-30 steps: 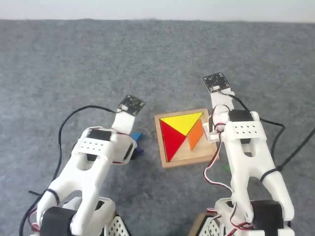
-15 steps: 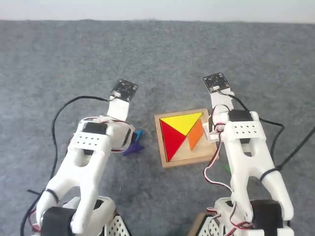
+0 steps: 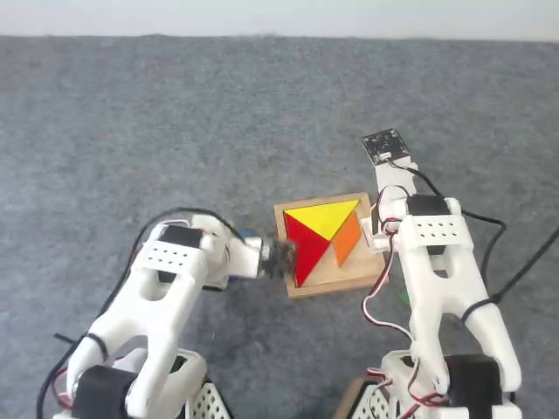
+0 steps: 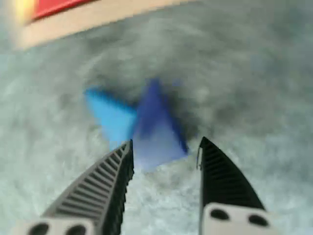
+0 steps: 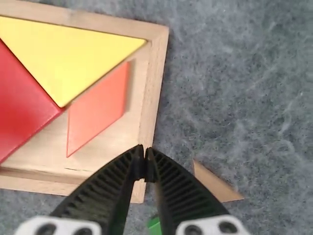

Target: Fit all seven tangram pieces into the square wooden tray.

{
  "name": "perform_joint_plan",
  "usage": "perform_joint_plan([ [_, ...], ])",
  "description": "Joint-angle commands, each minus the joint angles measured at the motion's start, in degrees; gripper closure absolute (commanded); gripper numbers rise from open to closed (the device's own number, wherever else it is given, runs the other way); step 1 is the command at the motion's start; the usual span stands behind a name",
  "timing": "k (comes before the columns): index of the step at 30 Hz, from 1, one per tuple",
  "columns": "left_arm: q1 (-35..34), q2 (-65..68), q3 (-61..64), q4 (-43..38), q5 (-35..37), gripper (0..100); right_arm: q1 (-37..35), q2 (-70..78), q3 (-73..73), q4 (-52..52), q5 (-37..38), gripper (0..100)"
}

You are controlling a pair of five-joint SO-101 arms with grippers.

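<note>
Grey, felt-like cloth covers the desk point(image 3: 175, 113), with a pale wall strip along its far edge. Near the middle, between the two arms, lies the square wooden tray point(image 3: 341, 278). Three pieces sit in it: a yellow triangle point(image 3: 325, 216) along the far side, a red triangle point(image 3: 306, 246) against the side nearer the left arm, and an orange parallelogram point(image 3: 348, 237) touching the yellow one on the side nearer the right arm. Bare wood shows in the rest of the tray, along its near side.

The left claw point(image 4: 165, 144) is low over the cloth just beside the tray's left side, its fingers spread apart. A dark blue triangle point(image 4: 156, 132) lies on the cloth with its near part between the two fingertips. The blur hides whether either finger touches it. A light blue piece point(image 4: 110, 117) lies right against that triangle, on the cloth outside the tray.

The right claw point(image 5: 145, 155) has its fingers pressed together at the tips with nothing between them, and it sits over the tray's rim near the orange parallelogram. On the cloth beside that rim, apart from the tray, lies a tan triangle point(image 5: 215, 183). A green piece point(image 5: 154, 224) shows as a sliver close under the claw's fingers, mostly hidden.
</note>
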Motion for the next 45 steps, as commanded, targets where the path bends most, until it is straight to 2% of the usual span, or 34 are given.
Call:
perform_joint_plan([
  [1, 0.3, -1.0, -0.5, 0.4, -4.5, 79, 0.7, -2.7, -0.3, -0.7, 0.8, 99.1],
  [9, 0.4, 0.1, -1.9, -0.3, -4.7, 79, 0.7, -2.7, -0.3, -0.7, 0.8, 99.1],
  [13, 0.2, 8.7, -7.1, -0.8, -4.4, 79, 0.7, -2.9, -0.3, -0.7, 0.8, 99.1],
  [18, 0.2, 22.2, -22.9, 12.5, -4.0, 79, 0.8, -2.9, -0.3, -0.7, 0.8, 99.1],
  [22, 0.2, 28.0, -29.8, 16.5, -0.7, 79, 0.8, -2.9, -0.3, -0.7, 0.8, 99.1],
  [28, 0.1, 28.2, -29.8, 16.9, -0.5, 79, 0.8, -2.9, -0.3, -0.7, 0.9, 99.1],
  [35, -4.3, 28.2, -30.2, 16.9, -0.9, 75, 0.8, -2.8, -0.3, -0.8, 2.2, 99.1],
  [45, -1.4, 28.6, -30.2, 17.0, 2.8, 73, 0.8, -2.8, -0.3, -0.8, 2.4, 99.1],
])
